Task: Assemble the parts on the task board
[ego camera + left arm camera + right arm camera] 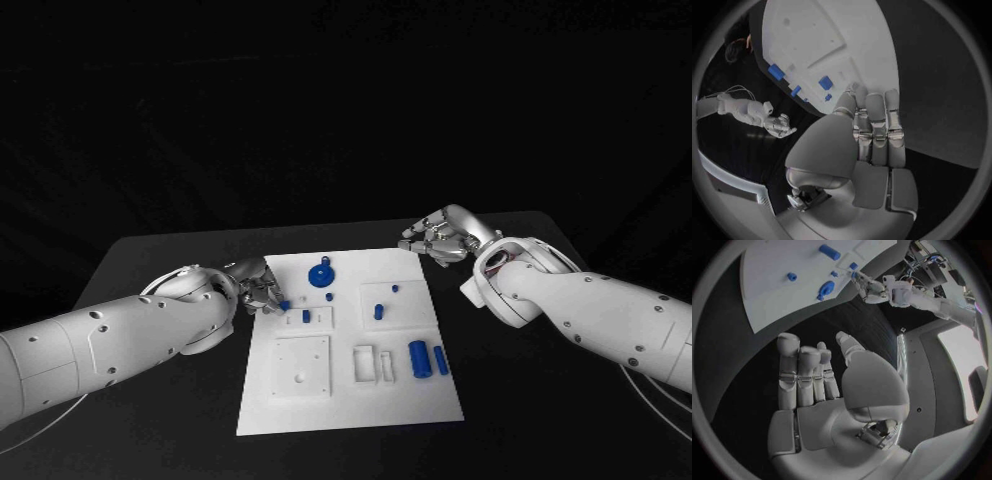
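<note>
Head view: assembly barely begun, blue parts loose on the board point(352, 400).
Left robot hand point(261, 290) at the board's left edge touches a small part point(286, 303); grasp cannot be told. Right robot hand point(437, 238), released and fingers apart, hovers off the far corner. Two cylinders point(427, 359) and a disc point(322, 272) lie unplaced on the worktop point(159, 255) board.

no readable text, labels, numbers or signs anywhere.
</note>
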`<action>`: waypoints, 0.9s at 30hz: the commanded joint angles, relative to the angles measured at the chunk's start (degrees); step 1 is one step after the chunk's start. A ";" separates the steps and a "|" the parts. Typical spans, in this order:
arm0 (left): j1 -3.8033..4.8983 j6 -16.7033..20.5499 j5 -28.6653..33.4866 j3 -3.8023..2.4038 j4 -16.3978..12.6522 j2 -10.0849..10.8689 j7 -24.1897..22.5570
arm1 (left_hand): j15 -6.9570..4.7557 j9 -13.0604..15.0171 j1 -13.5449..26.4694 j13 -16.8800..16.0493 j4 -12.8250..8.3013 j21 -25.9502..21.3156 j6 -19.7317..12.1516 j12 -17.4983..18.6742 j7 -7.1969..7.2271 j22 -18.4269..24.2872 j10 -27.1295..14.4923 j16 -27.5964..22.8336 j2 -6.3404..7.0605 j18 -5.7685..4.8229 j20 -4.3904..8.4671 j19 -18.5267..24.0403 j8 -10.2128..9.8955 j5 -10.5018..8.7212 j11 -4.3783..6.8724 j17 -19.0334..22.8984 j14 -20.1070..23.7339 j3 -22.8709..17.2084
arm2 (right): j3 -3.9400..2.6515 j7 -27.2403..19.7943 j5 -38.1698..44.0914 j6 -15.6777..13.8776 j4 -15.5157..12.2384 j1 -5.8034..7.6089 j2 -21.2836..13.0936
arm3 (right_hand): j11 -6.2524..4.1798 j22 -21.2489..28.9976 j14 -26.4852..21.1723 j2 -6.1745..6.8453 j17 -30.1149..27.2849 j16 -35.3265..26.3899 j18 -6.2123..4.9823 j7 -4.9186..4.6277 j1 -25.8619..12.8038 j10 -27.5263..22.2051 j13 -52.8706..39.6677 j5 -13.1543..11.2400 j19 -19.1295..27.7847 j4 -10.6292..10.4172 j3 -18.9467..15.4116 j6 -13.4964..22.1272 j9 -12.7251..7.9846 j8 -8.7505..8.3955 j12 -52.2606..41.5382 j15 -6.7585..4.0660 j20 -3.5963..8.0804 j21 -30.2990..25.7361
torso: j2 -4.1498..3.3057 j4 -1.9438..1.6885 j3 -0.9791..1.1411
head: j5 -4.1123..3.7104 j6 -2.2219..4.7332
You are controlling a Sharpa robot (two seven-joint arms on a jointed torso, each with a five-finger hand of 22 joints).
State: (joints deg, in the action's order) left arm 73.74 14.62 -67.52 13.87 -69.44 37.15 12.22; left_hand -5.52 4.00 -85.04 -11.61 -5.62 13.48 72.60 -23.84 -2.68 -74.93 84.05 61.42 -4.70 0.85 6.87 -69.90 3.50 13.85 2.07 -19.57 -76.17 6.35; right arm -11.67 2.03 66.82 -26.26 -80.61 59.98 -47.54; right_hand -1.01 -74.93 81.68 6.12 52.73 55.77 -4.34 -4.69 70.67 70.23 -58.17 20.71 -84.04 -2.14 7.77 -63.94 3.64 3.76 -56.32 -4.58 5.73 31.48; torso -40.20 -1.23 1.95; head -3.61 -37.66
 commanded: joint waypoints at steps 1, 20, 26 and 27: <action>-0.06 1.96 1.27 -0.04 -0.67 0.36 -2.93 | -0.52 -0.14 0.00 -0.09 -0.14 0.41 -0.13 -0.35 -0.11 -1.24 1.91 0.39 -0.58 -0.85 0.08 0.22 0.15 0.41 0.45 0.07 -0.12 0.03 | -0.01 -0.61 0.06 0.67 -0.37 -0.04 0.17 | 0.09 -3.47 -0.11 -0.04 0.08 0.00 -0.61 -0.10 -0.85 -0.03 -0.05 0.28 -0.43 -0.04 -0.31 0.16 -0.02 -0.21 -0.05 -0.07 -0.06 0.00 | 0.01 0.06 -0.05 | 0.04 0.18; 0.03 1.30 4.94 -0.08 -2.70 2.07 -3.36 | -0.68 0.13 0.45 0.43 -0.87 1.37 1.09 -0.49 -0.01 -1.25 2.31 0.67 -0.87 -0.85 0.29 0.55 0.23 3.72 0.45 -0.11 -0.12 -0.03 | -0.01 -0.54 -0.31 1.27 -0.95 -0.05 0.69 | 0.09 -3.48 -0.11 -0.05 0.07 -0.02 -0.61 -0.10 -0.98 -0.05 -0.04 0.48 -0.44 -0.11 -0.43 0.18 -0.02 -0.21 -0.03 -0.07 -0.05 0.05 | 0.02 0.01 0.06 | 0.42 0.51; 0.04 3.76 5.47 -0.08 -2.71 2.25 -3.62 | -0.59 -0.30 0.52 0.51 -0.83 1.60 -2.01 -0.56 -0.45 -1.17 2.27 0.53 -0.79 -0.85 0.21 0.42 0.04 1.37 0.35 -0.03 -0.39 0.11 | -0.01 -0.55 -0.33 1.30 -0.97 -0.05 0.72 | 0.10 -3.46 -0.12 -0.10 0.07 -0.03 -0.61 -0.09 -0.99 -0.02 -0.07 0.51 -0.42 -0.05 -0.54 0.16 -0.02 -0.20 -0.07 -0.07 -0.05 -0.01 | 0.01 0.03 0.08 | 0.56 0.63; 0.04 4.51 5.72 -0.08 -2.74 2.33 -3.78 | -0.56 -0.28 0.65 0.51 -0.68 1.59 -2.69 -0.58 -0.51 -1.11 2.27 0.48 -0.51 -0.85 0.18 0.30 0.07 0.87 0.42 0.00 -0.54 0.31 | -0.01 -0.56 -0.33 1.30 -0.97 -0.05 0.72 | 0.10 -3.46 -0.12 -0.10 0.07 -0.03 -0.61 -0.09 -0.99 -0.02 -0.07 0.51 -0.42 -0.05 -0.54 0.16 -0.02 -0.20 -0.07 -0.07 -0.05 -0.01 | -0.01 0.04 0.08 | 0.57 0.63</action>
State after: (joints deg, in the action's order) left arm 73.74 16.50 -62.98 13.83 -72.03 39.42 9.46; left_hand -5.81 3.76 -84.59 -11.04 -6.29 14.73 70.23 -24.08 -3.13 -74.91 84.07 61.86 -5.91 0.86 7.07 -69.70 3.81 15.01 2.09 -19.63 -76.50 6.31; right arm -11.66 2.00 66.57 -25.81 -81.46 59.97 -46.87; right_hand -1.01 -74.92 81.68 6.12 52.72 55.77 -4.34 -4.69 70.21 70.23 -58.15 21.08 -84.04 -2.30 7.60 -63.93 3.64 3.76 -56.32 -4.58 5.72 31.48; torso -40.18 -1.22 2.02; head -3.11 -37.06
